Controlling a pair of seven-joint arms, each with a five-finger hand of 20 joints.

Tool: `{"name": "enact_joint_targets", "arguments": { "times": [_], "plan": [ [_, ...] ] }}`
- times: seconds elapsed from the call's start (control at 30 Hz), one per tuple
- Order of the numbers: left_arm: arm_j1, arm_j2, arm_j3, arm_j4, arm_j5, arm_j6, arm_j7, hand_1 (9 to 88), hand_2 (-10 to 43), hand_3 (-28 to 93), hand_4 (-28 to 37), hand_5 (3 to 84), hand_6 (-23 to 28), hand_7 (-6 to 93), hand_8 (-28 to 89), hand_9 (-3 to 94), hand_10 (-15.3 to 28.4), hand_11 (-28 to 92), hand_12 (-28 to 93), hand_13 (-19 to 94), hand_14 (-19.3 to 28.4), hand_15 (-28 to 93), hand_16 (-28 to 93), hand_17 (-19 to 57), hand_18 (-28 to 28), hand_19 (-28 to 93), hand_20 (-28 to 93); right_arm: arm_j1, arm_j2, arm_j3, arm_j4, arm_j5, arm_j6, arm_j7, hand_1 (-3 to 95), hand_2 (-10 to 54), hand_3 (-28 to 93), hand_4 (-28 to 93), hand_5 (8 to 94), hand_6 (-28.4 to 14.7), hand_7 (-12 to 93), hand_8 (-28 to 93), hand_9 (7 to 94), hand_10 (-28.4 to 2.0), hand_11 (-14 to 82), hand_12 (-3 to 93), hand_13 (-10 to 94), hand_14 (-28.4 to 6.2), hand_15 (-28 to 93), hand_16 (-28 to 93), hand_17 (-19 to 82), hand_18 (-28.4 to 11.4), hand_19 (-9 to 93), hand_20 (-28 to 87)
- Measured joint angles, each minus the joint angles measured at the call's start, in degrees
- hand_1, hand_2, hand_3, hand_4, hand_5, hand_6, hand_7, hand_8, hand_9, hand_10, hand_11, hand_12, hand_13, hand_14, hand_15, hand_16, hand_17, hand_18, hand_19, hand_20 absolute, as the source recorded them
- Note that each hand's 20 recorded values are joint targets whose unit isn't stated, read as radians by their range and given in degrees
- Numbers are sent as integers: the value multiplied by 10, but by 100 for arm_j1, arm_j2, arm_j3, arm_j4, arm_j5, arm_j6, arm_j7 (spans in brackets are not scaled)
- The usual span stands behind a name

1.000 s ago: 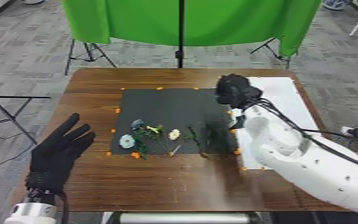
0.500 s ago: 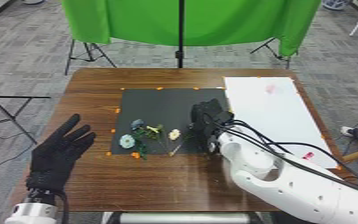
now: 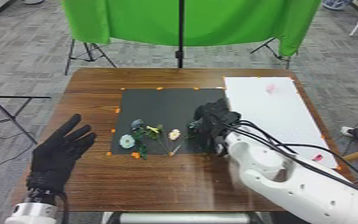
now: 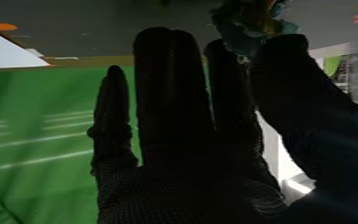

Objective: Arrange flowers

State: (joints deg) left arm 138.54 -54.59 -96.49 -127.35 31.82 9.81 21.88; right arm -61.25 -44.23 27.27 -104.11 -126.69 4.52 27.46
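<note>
The left hand [image 3: 54, 155] rested open at the near left of the brown wooden surface [image 3: 158, 190], its fingers straight and slightly spread, holding nothing. The white right arm [image 3: 291, 175] came in across the near right corner, and beside it a small red spot [image 3: 318, 157] showed on the white sheet [image 3: 273, 110].

On the dark mat [image 3: 162, 105], the pale blue flower [image 3: 127, 141] lay at the near left corner. Slender stems [image 3: 164, 145] ran toward the mat's near edge, with the cream flower [image 3: 175, 134] just right of them. A little farther back were the yellow flower [image 3: 154, 129] and, to its left, the dark blue flower [image 3: 137, 123].

The right hand [image 3: 214, 117] was over the right part of the mat, fingers straight; the right wrist view put a teal flower [image 4: 233, 39] at the tips of its thumb and nearest finger, though whether they pinched it I couldn't tell.

Orange marks [image 3: 159, 88] dotted the mat's edges. Beyond the surface hung a green cloth [image 3: 131, 22], with a thin black pole [image 3: 181, 30] in front.
</note>
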Motion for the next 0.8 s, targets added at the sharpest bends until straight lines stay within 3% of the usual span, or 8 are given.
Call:
{"name": "enact_joint_targets", "arguments": {
  "times": [0.33, 0.53, 0.8],
  "plan": [
    [4, 70, 24, 0, -11, 4, 77, 237, 59, 803, -248, 375, 86, 108, -95, 346, 200, 217, 104, 233, 279, 482, -88, -107, 266, 553, 61, 265, 378, -53, 22, 727, 451, 33, 300, -95, 837, -283, 566, 6, 170, -143, 583, -132, 234, 141, 512, -117, 610, 100, 135, -190, 702, 342],
    [-6, 59, 26, 1, 14, -6, 44, 238, 58, 804, -248, 374, 85, 108, -95, 346, 201, 216, 103, 232, 279, 482, -88, -107, 266, 553, 61, 1448, 517, -993, 1004, 1146, 941, 485, 295, -95, 835, -283, 525, 2, 163, -143, 541, -135, 211, 134, 492, -122, 604, 94, 133, -192, 697, 342],
    [-66, 26, 38, 2, 37, -9, 20, 237, 58, 803, -248, 374, 85, 107, -95, 346, 201, 216, 104, 232, 279, 482, -88, -107, 266, 553, 61, 2297, 502, -1048, 2173, 1410, 390, 1084, 293, -95, 838, -283, 445, 16, 149, -135, 460, -153, 144, 128, 475, -129, 586, 83, 137, -196, 701, 340]
  ]
}}
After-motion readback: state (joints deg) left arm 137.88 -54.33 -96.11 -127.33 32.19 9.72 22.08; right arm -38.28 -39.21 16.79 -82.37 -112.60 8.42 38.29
